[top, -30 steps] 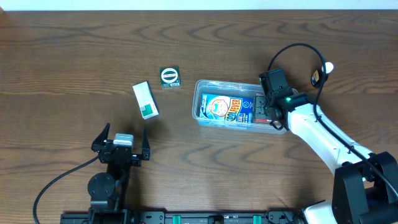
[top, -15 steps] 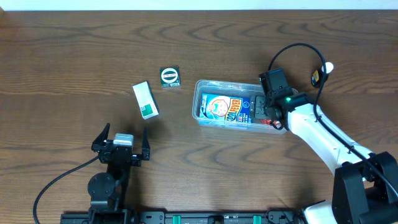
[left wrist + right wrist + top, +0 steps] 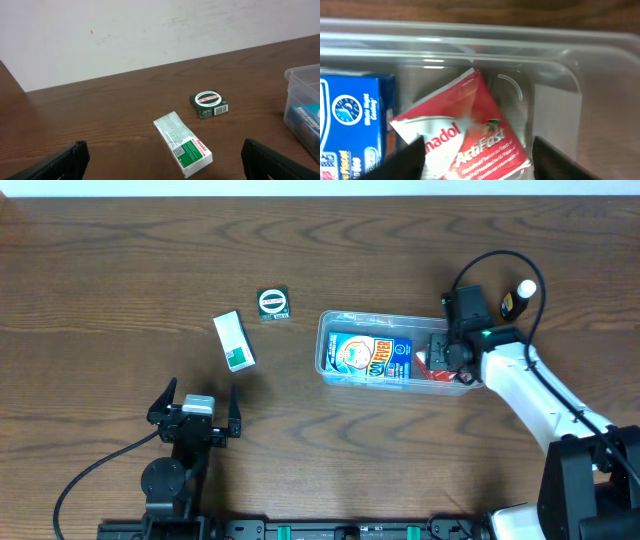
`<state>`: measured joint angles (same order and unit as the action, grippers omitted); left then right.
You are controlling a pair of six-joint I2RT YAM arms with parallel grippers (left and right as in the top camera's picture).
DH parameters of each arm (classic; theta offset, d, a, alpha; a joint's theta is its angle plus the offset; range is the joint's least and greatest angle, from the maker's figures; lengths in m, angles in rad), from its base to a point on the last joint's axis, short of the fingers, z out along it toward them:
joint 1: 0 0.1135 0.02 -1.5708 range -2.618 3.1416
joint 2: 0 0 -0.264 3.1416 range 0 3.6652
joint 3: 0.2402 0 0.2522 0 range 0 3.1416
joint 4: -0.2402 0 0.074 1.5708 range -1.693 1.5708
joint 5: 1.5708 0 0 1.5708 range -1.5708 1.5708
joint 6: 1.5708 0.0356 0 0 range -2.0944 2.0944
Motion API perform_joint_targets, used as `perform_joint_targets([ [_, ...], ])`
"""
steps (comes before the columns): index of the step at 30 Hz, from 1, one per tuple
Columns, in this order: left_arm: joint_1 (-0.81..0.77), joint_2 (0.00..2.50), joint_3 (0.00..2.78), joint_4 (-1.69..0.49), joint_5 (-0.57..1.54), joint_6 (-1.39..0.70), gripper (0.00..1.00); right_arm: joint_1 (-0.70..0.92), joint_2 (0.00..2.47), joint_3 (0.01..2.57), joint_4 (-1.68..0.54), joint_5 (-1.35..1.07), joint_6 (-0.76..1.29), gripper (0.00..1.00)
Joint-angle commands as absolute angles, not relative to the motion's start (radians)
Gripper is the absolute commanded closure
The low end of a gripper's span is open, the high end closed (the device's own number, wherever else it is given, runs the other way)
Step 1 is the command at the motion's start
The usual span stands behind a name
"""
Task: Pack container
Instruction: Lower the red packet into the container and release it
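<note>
The clear container (image 3: 380, 316) lies right of the table's centre. Inside it lie a blue box (image 3: 370, 357) and, at its right end, a red and white Panadol ActiFast box (image 3: 433, 363). My right gripper (image 3: 452, 352) is open over that right end. In the right wrist view its fingers (image 3: 480, 167) straddle the red box (image 3: 465, 135), with the blue box (image 3: 355, 115) to the left and the container wall (image 3: 470, 45) beyond. My left gripper (image 3: 195, 408) is open and empty near the front left edge, as the left wrist view (image 3: 160, 170) shows.
A white and green Panadol box (image 3: 233, 340) and a small dark green box (image 3: 273, 303) lie left of the container. Both show in the left wrist view, white box (image 3: 182, 144) nearer, green box (image 3: 210, 104) beyond. A small white-capped bottle (image 3: 516, 295) lies at right.
My right gripper has moved to the right, and the container has shifted slightly right with it. The red box now shows at the container's right end. The left arm has not moved.
</note>
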<state>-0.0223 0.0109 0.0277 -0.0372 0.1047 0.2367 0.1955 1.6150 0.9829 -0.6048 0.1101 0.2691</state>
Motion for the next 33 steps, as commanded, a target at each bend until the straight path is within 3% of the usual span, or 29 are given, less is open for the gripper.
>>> perform_joint_targets([
  [1, -0.019, 0.004, 0.004, -0.060, 0.112, 0.242, 0.02, 0.153, 1.623, 0.994, -0.598, -0.022, 0.179, 0.68],
  [3, -0.019, 0.004, 0.004, -0.059, 0.112, 0.242, 0.02, 0.141, 1.623, 0.994, -0.596, -0.039, 0.166, 0.93],
  [4, -0.019, 0.004, 0.004, -0.060, 0.112, 0.242, 0.02, 0.139, 1.623, 0.994, -0.597, -0.038, 0.160, 0.99],
  [33, -0.019, 0.004, 0.004, -0.060, 0.113, 0.242, 0.02, 0.137, 1.623, 0.985, -0.617, 0.154, 0.035, 0.99],
])
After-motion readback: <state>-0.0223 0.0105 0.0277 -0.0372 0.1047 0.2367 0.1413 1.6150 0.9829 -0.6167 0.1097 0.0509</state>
